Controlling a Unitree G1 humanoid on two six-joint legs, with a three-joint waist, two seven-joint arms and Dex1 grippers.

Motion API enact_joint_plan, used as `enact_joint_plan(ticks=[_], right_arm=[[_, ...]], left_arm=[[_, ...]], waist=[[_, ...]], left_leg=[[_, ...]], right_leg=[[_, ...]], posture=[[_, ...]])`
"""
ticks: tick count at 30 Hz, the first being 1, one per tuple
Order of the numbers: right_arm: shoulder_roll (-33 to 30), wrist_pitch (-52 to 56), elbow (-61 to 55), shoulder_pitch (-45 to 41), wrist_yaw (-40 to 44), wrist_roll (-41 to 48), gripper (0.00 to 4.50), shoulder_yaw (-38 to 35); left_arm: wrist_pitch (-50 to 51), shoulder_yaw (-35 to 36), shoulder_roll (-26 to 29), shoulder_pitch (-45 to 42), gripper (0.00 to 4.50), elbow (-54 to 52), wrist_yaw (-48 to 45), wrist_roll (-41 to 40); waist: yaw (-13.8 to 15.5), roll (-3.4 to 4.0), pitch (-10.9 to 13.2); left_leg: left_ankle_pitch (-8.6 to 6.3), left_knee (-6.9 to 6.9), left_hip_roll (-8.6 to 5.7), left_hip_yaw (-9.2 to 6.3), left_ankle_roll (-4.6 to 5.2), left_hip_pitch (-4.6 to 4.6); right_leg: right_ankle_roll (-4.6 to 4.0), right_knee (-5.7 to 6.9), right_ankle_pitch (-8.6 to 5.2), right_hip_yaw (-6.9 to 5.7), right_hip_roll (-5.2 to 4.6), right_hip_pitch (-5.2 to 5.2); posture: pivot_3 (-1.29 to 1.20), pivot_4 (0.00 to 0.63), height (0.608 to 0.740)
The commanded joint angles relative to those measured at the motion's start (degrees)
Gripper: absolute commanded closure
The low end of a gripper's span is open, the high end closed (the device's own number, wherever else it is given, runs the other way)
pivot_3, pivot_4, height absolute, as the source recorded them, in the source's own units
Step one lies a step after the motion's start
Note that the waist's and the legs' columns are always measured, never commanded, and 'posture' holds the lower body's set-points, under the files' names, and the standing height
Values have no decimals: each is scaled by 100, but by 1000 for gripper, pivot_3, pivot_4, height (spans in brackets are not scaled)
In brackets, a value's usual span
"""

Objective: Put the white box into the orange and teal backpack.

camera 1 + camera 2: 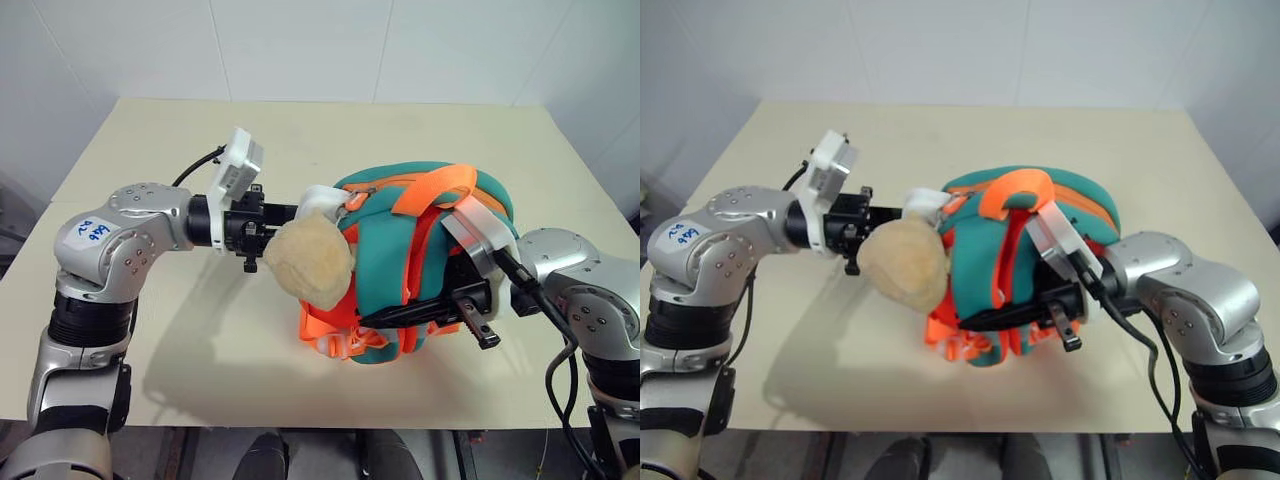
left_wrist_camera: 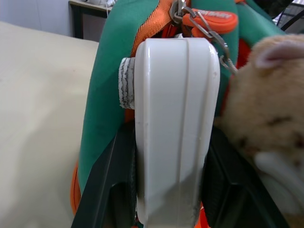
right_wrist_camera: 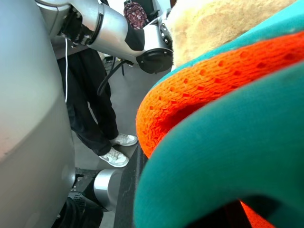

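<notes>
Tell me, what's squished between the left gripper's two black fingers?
The white box sits between the left gripper's black fingers, seen in the left wrist view, its far end at the orange and teal backpack's zipper opening.

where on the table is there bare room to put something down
Bare: the table's far strip behind the backpack, and the near-left patch below the left gripper. Crowded: the middle, where both grippers, the white box and plush ball press on the backpack.

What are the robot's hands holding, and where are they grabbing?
The left hand grips the white box by its end. The right hand pinches the orange and teal backpack at its side.
</notes>
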Motion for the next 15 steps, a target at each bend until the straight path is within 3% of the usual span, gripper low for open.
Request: enact_joint_plan(ticks=[1, 15], right_arm=[[77, -119, -34, -75, -90, -85, 4013, 18], [234, -236, 54, -126, -84, -273, 4013, 136]], left_arm=[[189, -254, -107, -169, 3181, -514, -50, -139], [385, -863, -213, -472, 3183, -851, 405, 551]], waist=[[-2, 0, 0], [-2, 0, 0]], left_leg=[[0, 0, 0, 0, 0, 0], [0, 9, 0, -1, 0, 1]], right_leg=[[0, 0, 0, 0, 0, 1], [0, 10, 0, 1, 2, 1]], posture=[[0, 150, 740], [0, 150, 740]])
